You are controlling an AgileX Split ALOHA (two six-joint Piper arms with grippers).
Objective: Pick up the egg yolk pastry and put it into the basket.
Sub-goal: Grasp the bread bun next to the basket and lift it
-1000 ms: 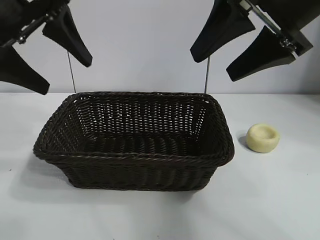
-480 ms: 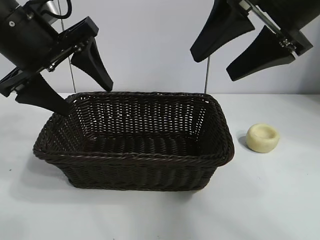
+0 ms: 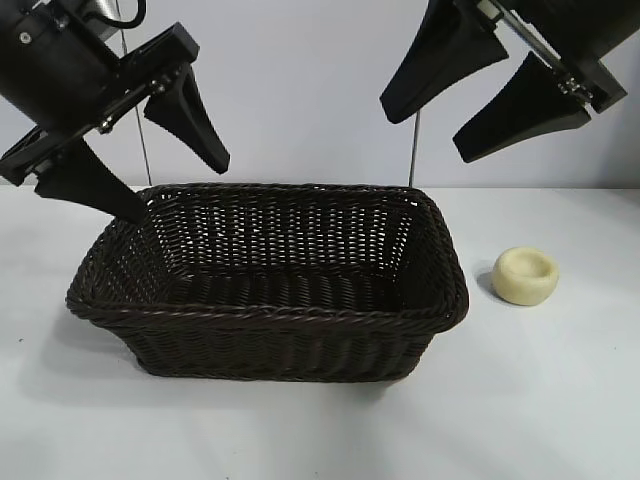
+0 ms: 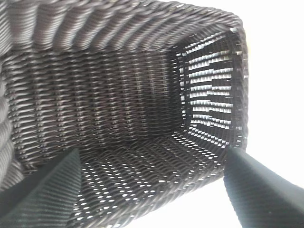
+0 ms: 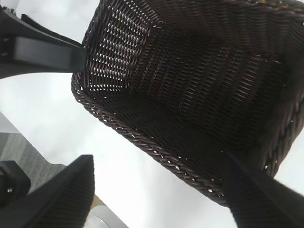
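The egg yolk pastry (image 3: 525, 275), a small pale yellow puck with a dimple on top, lies on the white table to the right of the basket. It is out of view in the right wrist view; a sliver of it shows just past the basket's end in the left wrist view. The dark brown woven basket (image 3: 268, 312) stands in the middle and holds nothing. My left gripper (image 3: 180, 192) is open just above the basket's far left corner; its view looks into the basket (image 4: 118, 95). My right gripper (image 3: 423, 140) is open, high above the basket's far right corner, up and left of the pastry. Its view shows the basket (image 5: 156, 152) below.
The table (image 3: 540, 400) is white and bare around the basket and the pastry. The left gripper's finger (image 5: 42, 52) shows beside the basket's end in the right wrist view. Two thin upright rods (image 3: 414, 150) stand behind the basket.
My left gripper has swung in from the upper left to the basket's far left corner, then lifted slightly. The right arm and the pastry have not moved.
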